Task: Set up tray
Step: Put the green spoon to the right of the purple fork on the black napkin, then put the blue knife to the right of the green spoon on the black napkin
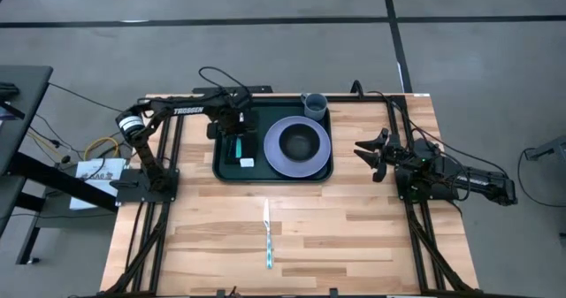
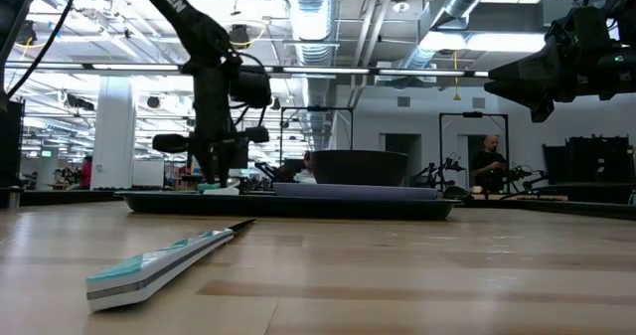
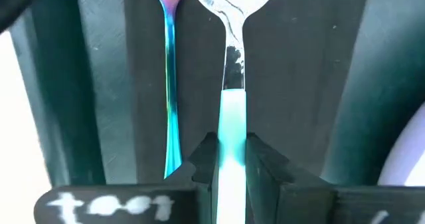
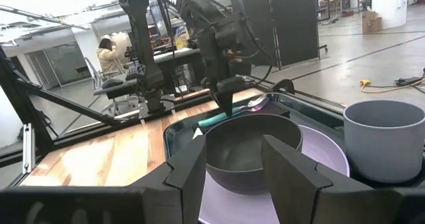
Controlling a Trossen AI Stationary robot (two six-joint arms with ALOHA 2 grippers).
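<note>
the left gripper [image 1: 237, 141] is down over the left part of the tray [image 1: 223, 170], its fingers [image 3: 265, 174] clenched on the teal handle of a spoon [image 3: 230, 64] whose bowl points away from it, with a second iridescent utensil [image 3: 169, 84] lying just beside it. beyond the gripper on the same tray sit a lavender plate [image 1: 277, 156] holding a dark bowl [image 1: 301, 142], and a grey cup [image 1: 315, 105] at the far corner. the right gripper [image 1: 370, 156] hangs released above the bare table [image 1: 354, 236] just off the tray's right edge, and a teal-handled knife [image 1: 267, 236] lies on the table well apart from both grippers.

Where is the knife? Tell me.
In the high view the knife lies alone on the bare wooden table, near its front edge, in front of the tray and apart from it.
</note>
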